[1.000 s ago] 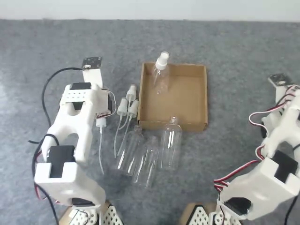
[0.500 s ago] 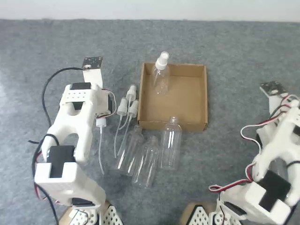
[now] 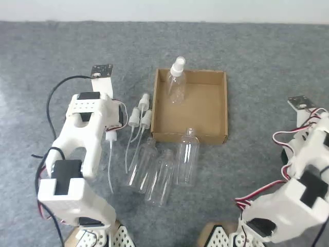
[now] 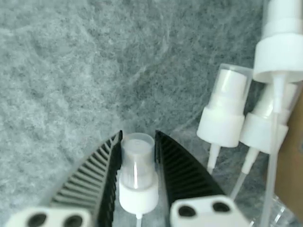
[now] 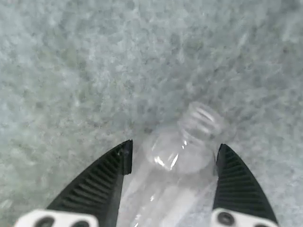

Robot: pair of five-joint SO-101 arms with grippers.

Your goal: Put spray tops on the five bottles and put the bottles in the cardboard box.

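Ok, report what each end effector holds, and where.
Left end effector: white plastic spray top, at its cap. Right end effector: nothing yet, a clear plastic bottle between its open fingers.

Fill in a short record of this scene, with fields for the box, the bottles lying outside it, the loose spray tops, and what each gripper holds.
Cardboard box: one capped bottle inside
Bottles outside: three uncapped bottles lying side by side in front of the box
Loose spray tops: three, grouped beside the box
Left gripper: closed on a fourth spray top
Right gripper: open around a fifth bottle, its neck open with no top
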